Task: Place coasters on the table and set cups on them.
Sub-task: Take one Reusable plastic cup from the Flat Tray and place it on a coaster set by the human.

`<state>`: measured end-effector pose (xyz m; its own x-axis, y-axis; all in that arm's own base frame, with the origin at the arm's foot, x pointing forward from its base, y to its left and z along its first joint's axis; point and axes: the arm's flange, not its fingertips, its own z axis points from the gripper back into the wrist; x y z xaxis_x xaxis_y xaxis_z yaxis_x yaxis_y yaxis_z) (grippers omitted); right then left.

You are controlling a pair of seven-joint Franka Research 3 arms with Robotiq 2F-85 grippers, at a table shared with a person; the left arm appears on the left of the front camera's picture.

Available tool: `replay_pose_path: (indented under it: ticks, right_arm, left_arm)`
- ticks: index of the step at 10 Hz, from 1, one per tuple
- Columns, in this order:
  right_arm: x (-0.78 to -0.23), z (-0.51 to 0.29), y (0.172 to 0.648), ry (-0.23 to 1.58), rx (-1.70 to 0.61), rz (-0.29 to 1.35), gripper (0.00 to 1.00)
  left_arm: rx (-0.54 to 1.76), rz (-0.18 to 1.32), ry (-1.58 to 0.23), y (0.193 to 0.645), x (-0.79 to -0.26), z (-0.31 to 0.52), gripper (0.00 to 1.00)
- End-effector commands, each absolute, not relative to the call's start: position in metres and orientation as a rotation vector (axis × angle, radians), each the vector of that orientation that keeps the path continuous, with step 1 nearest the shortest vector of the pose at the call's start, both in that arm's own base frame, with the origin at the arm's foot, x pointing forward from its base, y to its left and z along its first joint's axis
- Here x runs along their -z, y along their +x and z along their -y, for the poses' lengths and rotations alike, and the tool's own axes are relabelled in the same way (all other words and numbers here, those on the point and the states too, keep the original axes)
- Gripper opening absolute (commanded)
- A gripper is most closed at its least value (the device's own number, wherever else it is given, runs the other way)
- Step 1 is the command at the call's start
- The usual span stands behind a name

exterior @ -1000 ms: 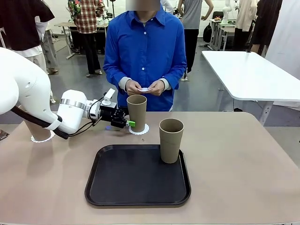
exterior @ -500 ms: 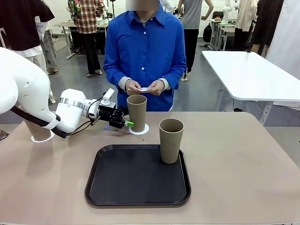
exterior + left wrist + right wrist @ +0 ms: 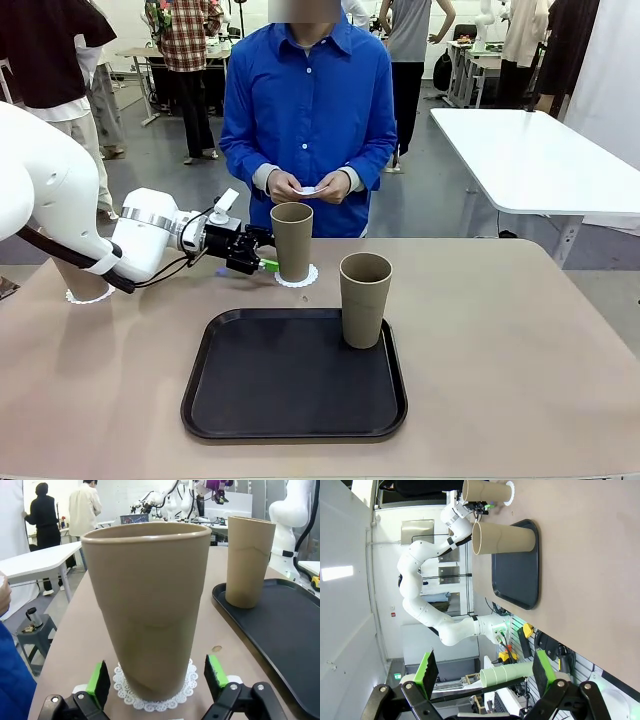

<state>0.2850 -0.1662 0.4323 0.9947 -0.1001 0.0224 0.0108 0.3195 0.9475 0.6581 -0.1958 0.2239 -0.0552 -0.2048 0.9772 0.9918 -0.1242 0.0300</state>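
A tan cup (image 3: 291, 238) stands upright on a white lacy coaster (image 3: 299, 277) on the beige table (image 3: 520, 330), in front of the person. My left gripper (image 3: 264, 263) is open just to its left, level with its base. In the left wrist view the cup (image 3: 150, 605) and coaster (image 3: 153, 686) sit just ahead of the green pads (image 3: 99, 678), untouched. A second cup (image 3: 364, 298) stands in the black tray (image 3: 250, 400). A third cup (image 3: 82, 279) on a coaster (image 3: 90, 296) is partly hidden behind my left arm. The person's hands hold a white coaster (image 3: 308, 189). My right gripper (image 3: 485, 672) is open and holds nothing.
The tray lies in the near middle of the table, bare apart from the cup at its far right corner. A white table (image 3: 540, 160) stands behind on the right. People stand farther back in the room.
My left gripper has drawn back a little to the left, away from the cup on the coaster. The cups and the person's hands have not moved.
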Motion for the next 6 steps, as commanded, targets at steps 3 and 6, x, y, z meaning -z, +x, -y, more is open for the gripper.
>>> replay_pose_path:
  ticks: [3,6]
  right_arm:
    - [-0.432,0.166,0.284,1.255,0.068,0.086,1.0]
    - [-0.432,0.166,0.284,1.255,0.068,0.086,1.0]
  left_arm:
    - [1.545,0.78,-0.748,0.622,-0.267,0.174,1.0]
    - [1.684,0.479,-0.516,0.58,-0.323,0.173,1.0]
